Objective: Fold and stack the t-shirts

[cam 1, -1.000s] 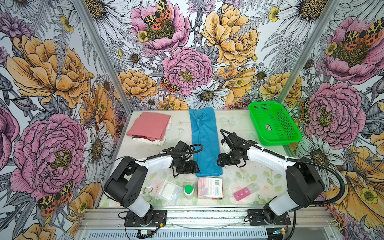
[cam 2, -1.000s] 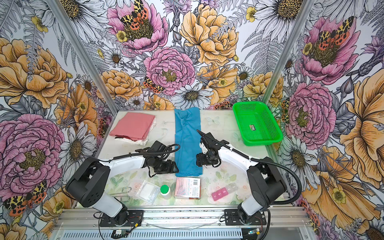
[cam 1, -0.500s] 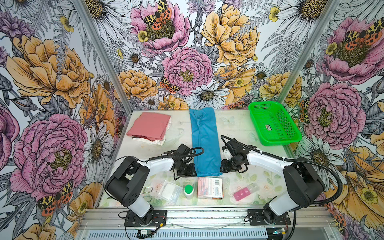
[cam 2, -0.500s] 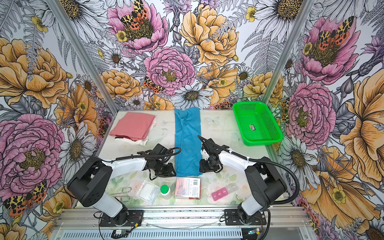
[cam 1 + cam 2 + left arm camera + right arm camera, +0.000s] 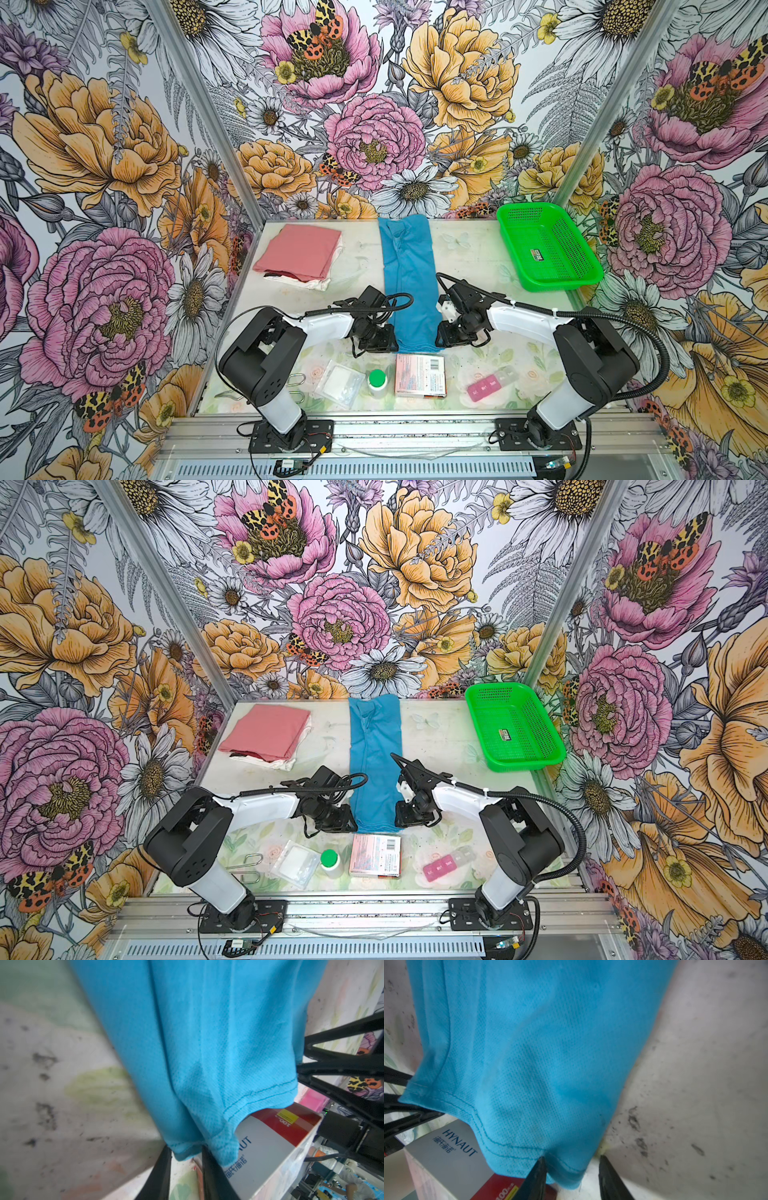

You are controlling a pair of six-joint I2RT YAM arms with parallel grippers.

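Observation:
The blue t-shirt (image 5: 409,270) (image 5: 376,746) lies folded into a long narrow strip down the middle of the table. My left gripper (image 5: 392,340) (image 5: 186,1151) sits at its near left hem corner, with the bunched hem (image 5: 187,1147) between the still-open tips. My right gripper (image 5: 438,338) (image 5: 571,1161) is at the near right corner. Its jaws straddle the hem (image 5: 566,1174), with a gap still showing beside one finger. A folded salmon-pink t-shirt (image 5: 301,251) (image 5: 268,729) rests on white fabric (image 5: 316,284) at the back left.
A pink-and-grey box (image 5: 419,376) lies just in front of the blue hem. Beside it are a green-capped bottle (image 5: 377,380), a clear bag (image 5: 340,382) and a pink pill case (image 5: 484,388). An empty green mesh basket (image 5: 557,284) stands at the back right.
Both grippers stayed near the blue strip's near hem corners, the right one coming down lower. Their jaws narrowed, and the left is still part open around the hem.

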